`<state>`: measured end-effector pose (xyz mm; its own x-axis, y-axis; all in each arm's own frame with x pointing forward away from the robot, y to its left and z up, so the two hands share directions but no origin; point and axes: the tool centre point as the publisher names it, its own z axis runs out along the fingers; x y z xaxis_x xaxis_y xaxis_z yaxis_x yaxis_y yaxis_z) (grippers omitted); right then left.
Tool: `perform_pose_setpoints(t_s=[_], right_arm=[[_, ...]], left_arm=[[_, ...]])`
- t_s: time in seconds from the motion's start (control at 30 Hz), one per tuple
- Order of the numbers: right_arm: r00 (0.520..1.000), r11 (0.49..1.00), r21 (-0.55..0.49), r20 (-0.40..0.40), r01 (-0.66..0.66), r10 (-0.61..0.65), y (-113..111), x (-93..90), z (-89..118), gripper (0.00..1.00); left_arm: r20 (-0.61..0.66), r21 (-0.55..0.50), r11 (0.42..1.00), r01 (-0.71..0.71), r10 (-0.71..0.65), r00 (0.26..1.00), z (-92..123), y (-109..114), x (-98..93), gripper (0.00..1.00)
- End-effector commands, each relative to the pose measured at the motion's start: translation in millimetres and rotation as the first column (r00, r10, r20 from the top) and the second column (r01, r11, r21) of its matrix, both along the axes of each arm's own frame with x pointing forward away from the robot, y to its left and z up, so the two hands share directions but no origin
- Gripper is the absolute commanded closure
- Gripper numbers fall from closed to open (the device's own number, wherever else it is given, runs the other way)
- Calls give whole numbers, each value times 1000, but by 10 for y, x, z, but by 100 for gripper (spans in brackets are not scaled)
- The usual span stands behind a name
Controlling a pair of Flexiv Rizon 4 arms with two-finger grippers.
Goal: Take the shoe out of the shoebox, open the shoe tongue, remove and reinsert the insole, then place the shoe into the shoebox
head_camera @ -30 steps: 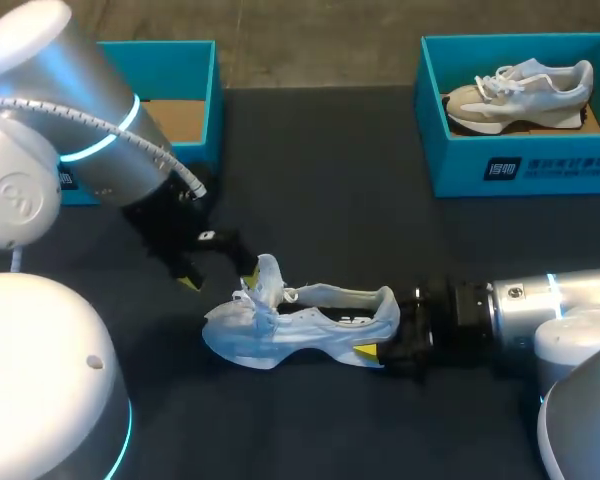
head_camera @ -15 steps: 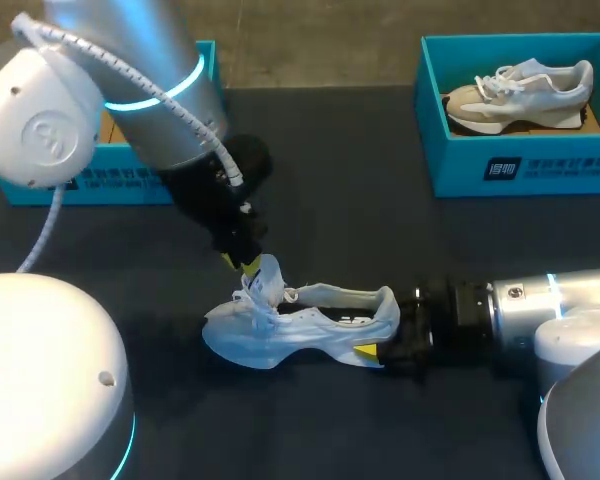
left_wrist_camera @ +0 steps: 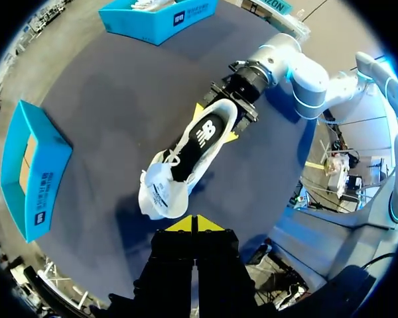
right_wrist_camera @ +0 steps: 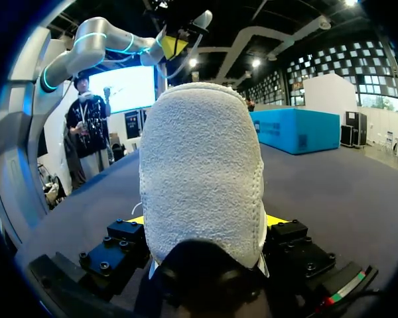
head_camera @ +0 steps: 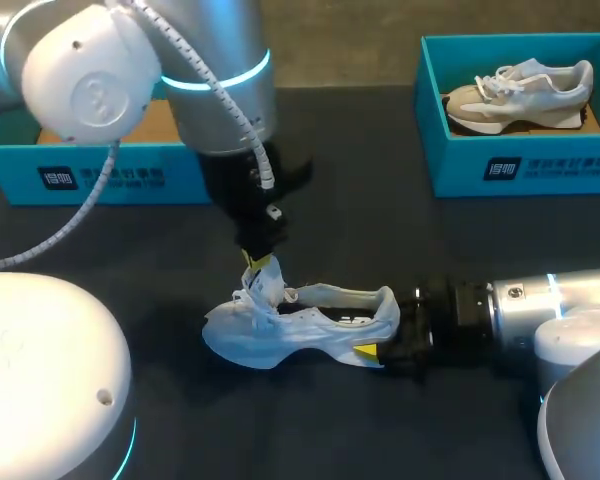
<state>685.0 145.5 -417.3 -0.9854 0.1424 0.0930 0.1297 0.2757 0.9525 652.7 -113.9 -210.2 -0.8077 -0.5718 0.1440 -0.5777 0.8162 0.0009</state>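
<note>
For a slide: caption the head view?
Right gripper holds the white shoe by its heel on the table; left gripper, shut, poised over the tongue.

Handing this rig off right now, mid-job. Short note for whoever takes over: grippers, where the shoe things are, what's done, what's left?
Left gripper: shut on nothing, just above the raised tongue.
Right gripper: shut on the heel of the white shoe, which stands on the table.
Left box: no shoe seen in it. Right box: holds a second shoe.
Done: shoe out, tongue up. Insole sits in the shoe; whether it has already been out cannot be told.
To do: insole out and back if needed, then shoe into the box.
</note>
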Motion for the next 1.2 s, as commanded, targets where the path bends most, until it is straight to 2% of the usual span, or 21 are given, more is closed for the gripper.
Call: perform_pose_setpoints(t_s=[0.03,0.2,0.33,0.5,0.53,0.83,0.97,1.2], right_arm=[[1000,1000,-4,-1,0,0,6,3,0,100],[1000,1000,-4,-1,0,0,6,3,0,100],[1000,1000,-4,-1,0,0,6,3,0,100],[1000,1000,-4,-1,0,0,6,3,0,100],[1000,1000,-4,-1,0,0,6,3,0,100],[1000,1000,-4,-1,0,0,6,3,0,100],[1000,1000,-4,-1,0,0,6,3,0,100],[1000,1000,-4,-1,0,0,6,3,0,100]], left_arm=[[6,28,999,30,-30,1000,-17,-59,-6,100],[54,-68,965,252,-249,967,-95,-142,9,100],[54,-93,934,346,-342,938,-211,-190,107,100],[36,-152,853,499,-500,865,-304,-224,182,100],[3,-115,861,496,-499,867,-300,-230,227,100],[3,-115,861,496,-499,867,-300,-230,227,100],[39,-191,780,596,-600,799,-453,-365,171,100],[63,-186,723,666,-668,742,-709,-472,256,100]])
